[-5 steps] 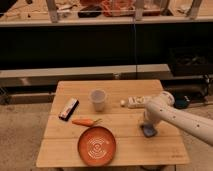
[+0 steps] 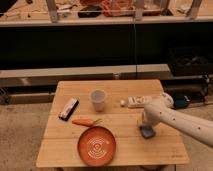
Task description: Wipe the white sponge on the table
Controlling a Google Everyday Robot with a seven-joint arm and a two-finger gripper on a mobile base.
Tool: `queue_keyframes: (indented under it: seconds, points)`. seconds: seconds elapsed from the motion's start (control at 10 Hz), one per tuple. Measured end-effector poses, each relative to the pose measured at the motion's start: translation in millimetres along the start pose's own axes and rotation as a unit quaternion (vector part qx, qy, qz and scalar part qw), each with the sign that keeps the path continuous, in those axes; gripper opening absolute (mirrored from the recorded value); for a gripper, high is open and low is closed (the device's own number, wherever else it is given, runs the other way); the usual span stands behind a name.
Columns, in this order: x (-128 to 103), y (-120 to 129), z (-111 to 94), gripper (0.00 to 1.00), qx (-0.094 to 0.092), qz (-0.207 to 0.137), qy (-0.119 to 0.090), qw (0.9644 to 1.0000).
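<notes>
Camera view shows the white sponge [image 2: 146, 133], a small blue-grey pad, lying flat on the right-front part of the surface [image 2: 65, 150], well in from the right edge and a little back from the front edge. The pincer [image 2: 145, 126] points straight down onto it at the end of the white arm [image 2: 175, 120], which reaches in from the lower right. The pincer covers the top of the pad, so I cannot tell whether it grips the sponge or only stands over it. Set against the picture from half a second ago, almost nothing differs. The pad sits at practically the same spot on the planks, the arm has the same bend, and the other things lie where they were. Even so, a wiping stroke seems to be under way right now. The arm is in motion, and most of the wood looks not yet covered. Behind the pad, near the back right, lies a long white bar-shaped device [image 2: 137, 101]. A pale cup [image 2: 98, 100] stands near the middle, well apart from the sponge. An orange carrot-like piece [image 2: 83, 121] and a round orange plate [image 2: 97, 145] lie to the front left. A dark flat block [image 2: 68, 108] rests near the left edge.
</notes>
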Motion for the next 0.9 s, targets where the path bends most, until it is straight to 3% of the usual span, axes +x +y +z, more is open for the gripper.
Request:
queue_keyframes:
  seconds: [0.4,0.6,0.9]
  points:
    - [-17,-32,-13,0.32,-0.012,-0.035,0.013,0.9992]
    - [-27,-44,-7,0.28,-0.019,-0.049,0.005,0.9986]
    - [-48,-40,3,0.28,-0.01,-0.045,-0.015,0.9988]
